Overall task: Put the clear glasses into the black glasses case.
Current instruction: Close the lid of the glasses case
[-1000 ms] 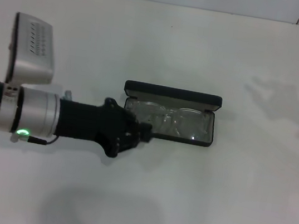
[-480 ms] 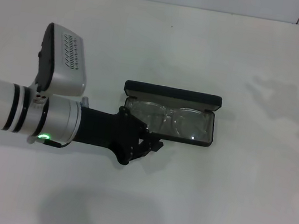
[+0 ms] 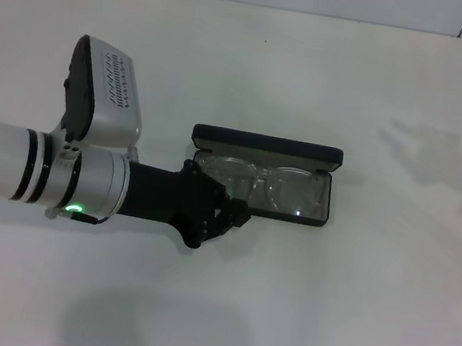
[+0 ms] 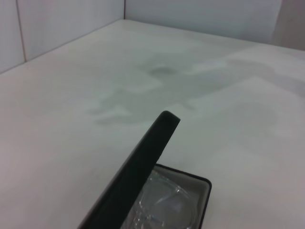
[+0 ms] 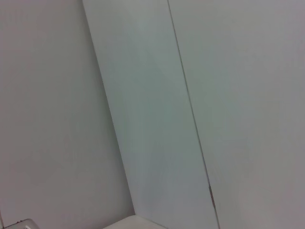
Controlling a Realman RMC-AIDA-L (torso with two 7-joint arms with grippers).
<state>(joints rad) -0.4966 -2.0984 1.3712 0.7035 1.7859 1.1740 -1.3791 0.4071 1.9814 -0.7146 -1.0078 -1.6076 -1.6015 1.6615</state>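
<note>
Resting inside open black glasses case (image 3: 261,178): clear glasses (image 3: 260,183), lenses up, on white table (image 3: 366,315). Left gripper (image 3: 238,216) beside case's near-left corner; grip state cannot tell. You judge step: closing lid. Approach lid's rear edge, push evenly, avoid shifting case.

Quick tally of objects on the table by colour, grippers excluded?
Black: 1, the black glasses case, open.
Clear: 1, the clear glasses, lying inside it.
Total: 2, both on the white table.
</note>
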